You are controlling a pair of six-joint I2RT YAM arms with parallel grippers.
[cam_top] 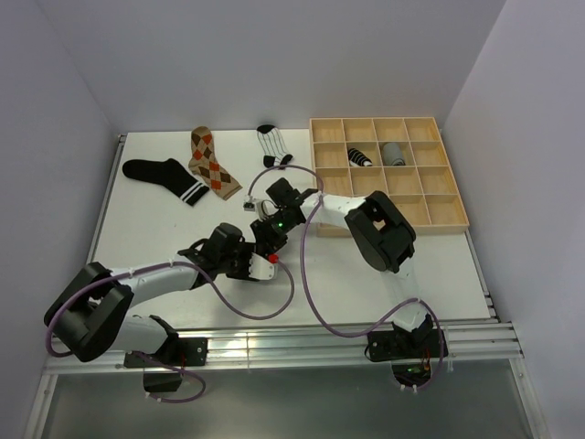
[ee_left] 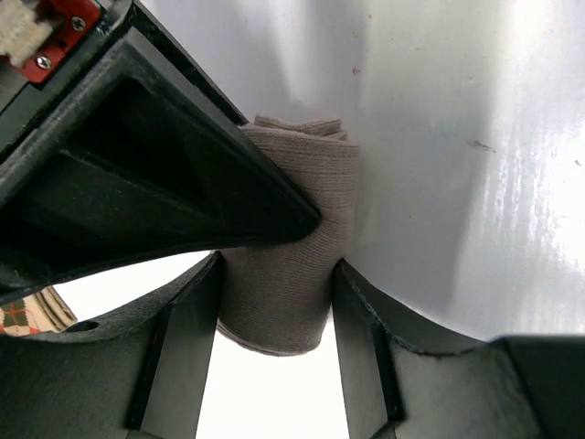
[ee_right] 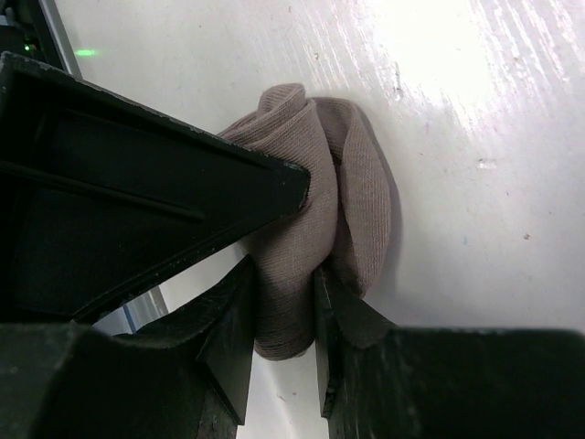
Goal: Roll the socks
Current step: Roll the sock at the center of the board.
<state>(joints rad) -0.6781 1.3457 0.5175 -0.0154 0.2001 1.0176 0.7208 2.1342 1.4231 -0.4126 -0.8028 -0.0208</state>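
White worktop, near its middle: the left gripper and right gripper both pinch the same part-rolled taupe sock, their fingers crowding together. The loose folds could spring open if either grip slackens. An argyle sock, black banded sock and striped sock lie by the far edge. No writing is legible.

The taupe rolled sock is fine-ribbed knit cloth, matt and soft-looking. The white tabletop under it is smooth and glossy, with bright glare and a few small specks. The left end effector is dull black plastic with a slightly grainy finish, and the pale grid tray is bare, matt wood.
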